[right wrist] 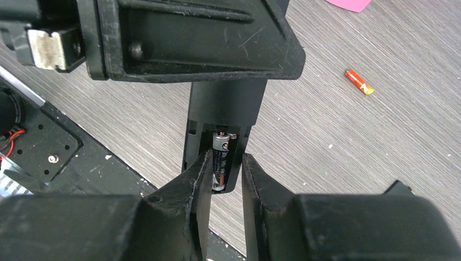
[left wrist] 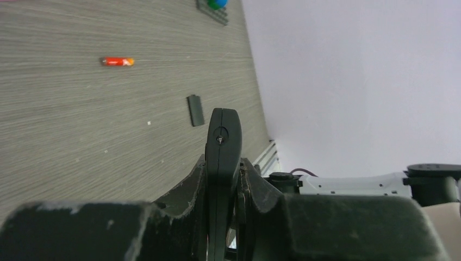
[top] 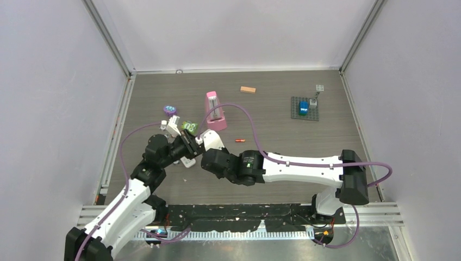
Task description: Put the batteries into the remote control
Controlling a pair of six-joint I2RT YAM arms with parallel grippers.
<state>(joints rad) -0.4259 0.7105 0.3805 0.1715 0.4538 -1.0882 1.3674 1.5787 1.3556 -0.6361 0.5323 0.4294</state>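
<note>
Nearest to us, the two arms stretch from the near edge of the table [top: 304, 141] and meet left of its middle. The left claw [left wrist: 223, 171] is clamped on the black remote [left wrist: 222, 136], held on edge with its free end sticking out past the fingertips. The right claw [right wrist: 225, 157] faces it from the other side. Its two fingers [right wrist: 198, 179] stand a little apart, one on each side of the remote's open battery slot. We cannot tell whether they press on the remote or only flank it. A dark battery [right wrist: 220, 163] with a silver cap sits lengthwise in that slot, between the right claw's fingers.

Well to the right of the claws, by the right forearm, a small dark flat piece [left wrist: 194, 110] lies on the wood. A little farther out, a red-and-orange battery [top: 240, 140] lies alone on its side, apart from everything else. Behind it stands a pink box [top: 215, 111], with a green thing [top: 189, 126] and a purple one [top: 170, 109] to its left. Toward the back wall we see a tan block [top: 248, 89]. At the far right is a dark base plate [top: 307, 117] bearing a blue brick [top: 303, 106].
</note>
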